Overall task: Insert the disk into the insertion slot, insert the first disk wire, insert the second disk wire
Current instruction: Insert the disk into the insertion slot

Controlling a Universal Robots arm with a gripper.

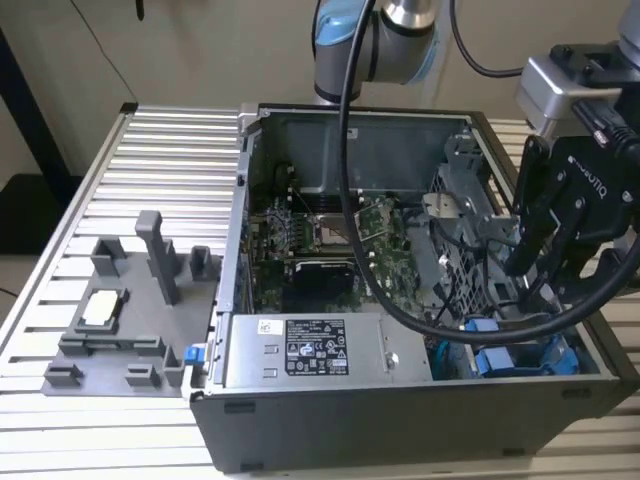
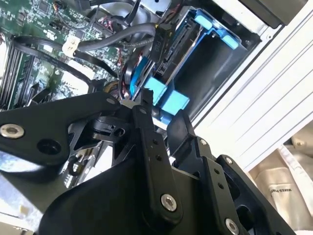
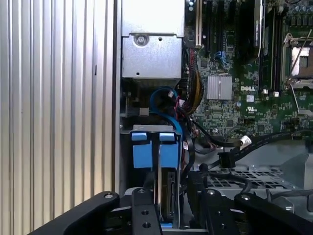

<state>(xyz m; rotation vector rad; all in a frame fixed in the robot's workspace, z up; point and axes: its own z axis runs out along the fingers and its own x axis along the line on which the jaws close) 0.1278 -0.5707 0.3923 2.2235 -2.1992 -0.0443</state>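
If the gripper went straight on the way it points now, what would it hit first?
The disk: in the first wrist view its blue carrier stands on edge directly ahead of the gripper. Depth is unclear, so it may already be touching.

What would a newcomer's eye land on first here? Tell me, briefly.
The open computer case dominates the exterior view's middle, its green motherboard exposed. At the exterior view's right, the black claw hangs close over the bright blue-framed disk in the case's corner.
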